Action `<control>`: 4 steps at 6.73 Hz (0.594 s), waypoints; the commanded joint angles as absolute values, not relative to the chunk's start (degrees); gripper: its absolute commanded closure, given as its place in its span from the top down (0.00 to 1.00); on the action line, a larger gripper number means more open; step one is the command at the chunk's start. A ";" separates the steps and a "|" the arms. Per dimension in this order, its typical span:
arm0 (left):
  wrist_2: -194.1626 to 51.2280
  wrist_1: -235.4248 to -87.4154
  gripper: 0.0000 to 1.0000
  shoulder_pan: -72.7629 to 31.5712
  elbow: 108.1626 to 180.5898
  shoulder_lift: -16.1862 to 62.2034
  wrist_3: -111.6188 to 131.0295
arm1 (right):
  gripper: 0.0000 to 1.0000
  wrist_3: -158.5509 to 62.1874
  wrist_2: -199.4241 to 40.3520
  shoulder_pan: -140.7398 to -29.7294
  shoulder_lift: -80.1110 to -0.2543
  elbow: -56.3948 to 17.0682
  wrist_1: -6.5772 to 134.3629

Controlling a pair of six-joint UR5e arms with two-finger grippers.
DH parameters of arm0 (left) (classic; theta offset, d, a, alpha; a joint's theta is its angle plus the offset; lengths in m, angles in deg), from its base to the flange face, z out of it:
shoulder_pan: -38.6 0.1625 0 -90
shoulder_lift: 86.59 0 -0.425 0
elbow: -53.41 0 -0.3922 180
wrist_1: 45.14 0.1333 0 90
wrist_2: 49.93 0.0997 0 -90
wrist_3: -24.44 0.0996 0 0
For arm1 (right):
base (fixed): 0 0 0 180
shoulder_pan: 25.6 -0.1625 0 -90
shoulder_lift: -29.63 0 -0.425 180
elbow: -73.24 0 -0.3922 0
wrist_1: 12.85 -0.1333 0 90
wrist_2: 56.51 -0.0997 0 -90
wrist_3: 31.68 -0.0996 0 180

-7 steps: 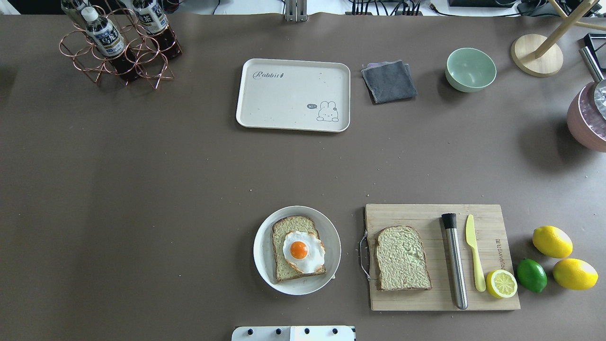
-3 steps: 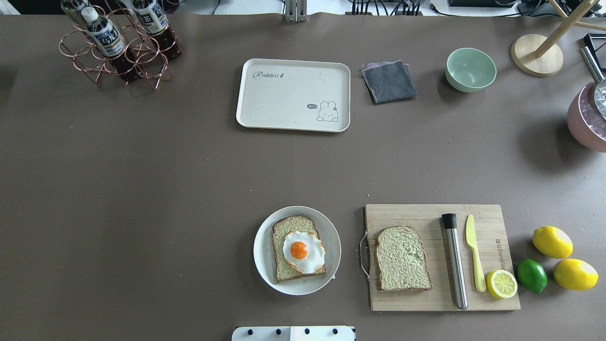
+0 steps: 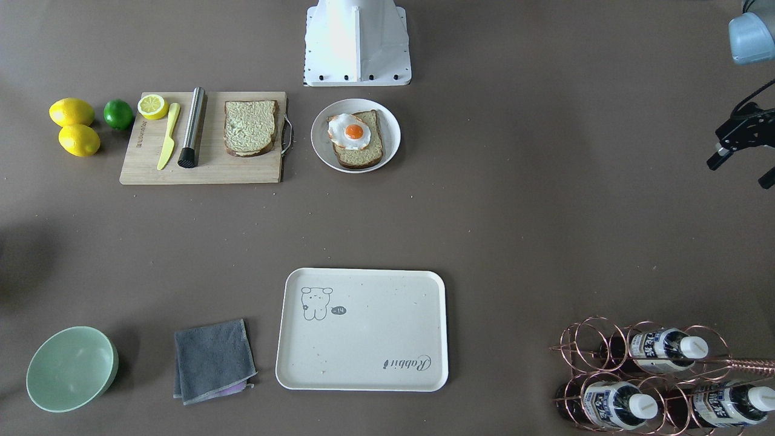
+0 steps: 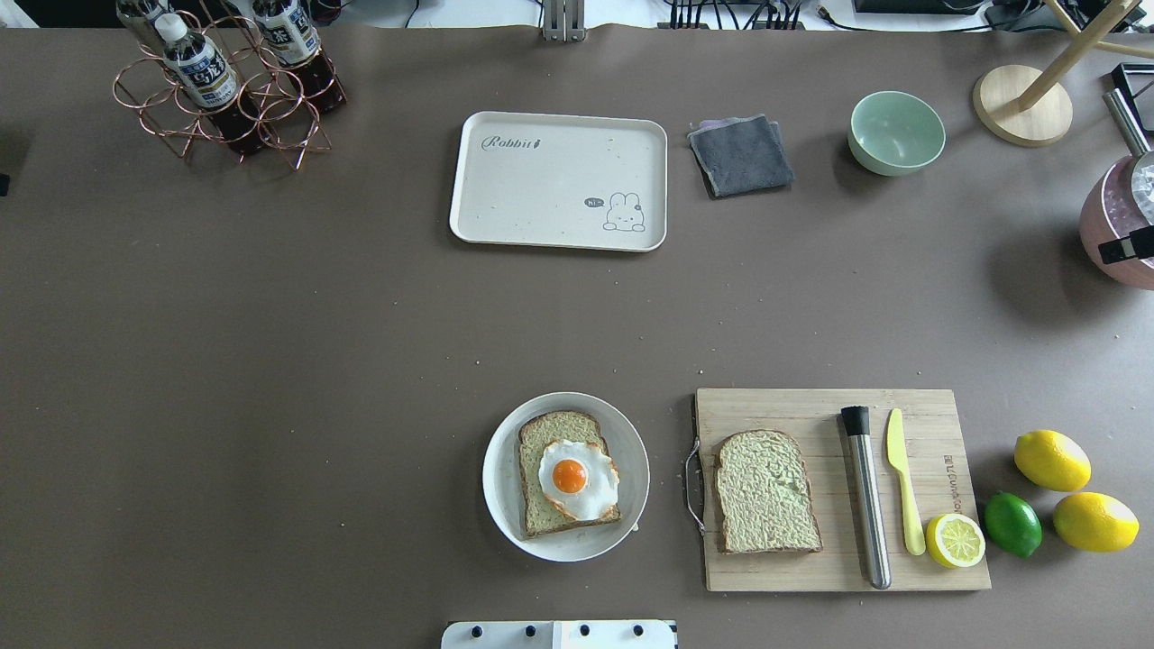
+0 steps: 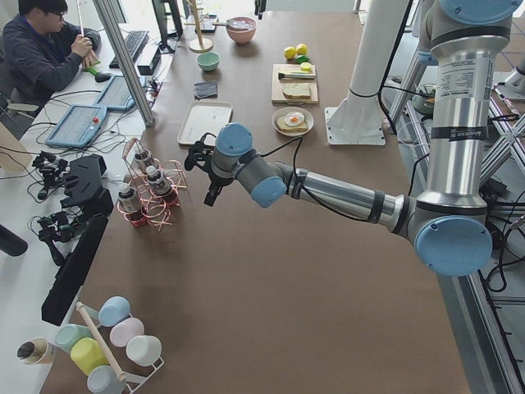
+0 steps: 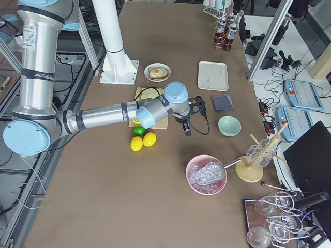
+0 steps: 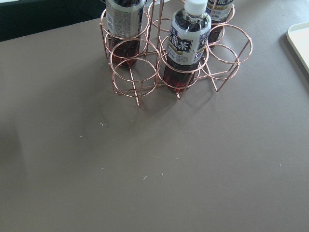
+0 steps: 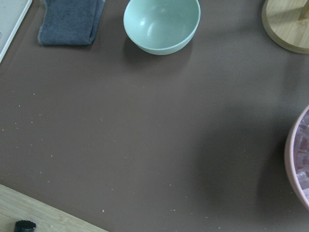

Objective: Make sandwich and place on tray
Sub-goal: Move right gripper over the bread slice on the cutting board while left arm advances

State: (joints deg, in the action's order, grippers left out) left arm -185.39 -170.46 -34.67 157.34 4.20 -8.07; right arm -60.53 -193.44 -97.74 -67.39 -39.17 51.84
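Observation:
One bread slice lies on the round white plate with the fried egg on top. A second bread slice lies on the wooden cutting board. The cream tray sits bare at the far middle. My left gripper hovers open beside the bottle rack, far from the food. My right gripper hangs between the board and the green bowl. Only one of its fingertips shows in the overhead view, but it is open.
A grey cloth lies right of the tray. A pink bowl of ice and a wooden stand are at the far right. A metal rod, yellow knife and cut lemon half lie on the board, whole lemons and a lime beside it.
A right fingertip has come into the overhead view at the right edge, and a dark piece of the left arm shows at the left edge. The food and tray have not moved.

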 commanded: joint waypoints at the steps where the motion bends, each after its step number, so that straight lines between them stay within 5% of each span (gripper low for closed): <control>1: -180.93 -179.93 0.98 -23.60 158.86 6.14 -27.69 | 1.00 -85.01 -183.82 -84.21 -67.23 -45.29 46.22; 4: -167.31 -179.97 0.98 -8.21 160.19 12.26 -40.90 | 0.98 -111.60 -156.02 -55.93 -66.45 -51.91 46.73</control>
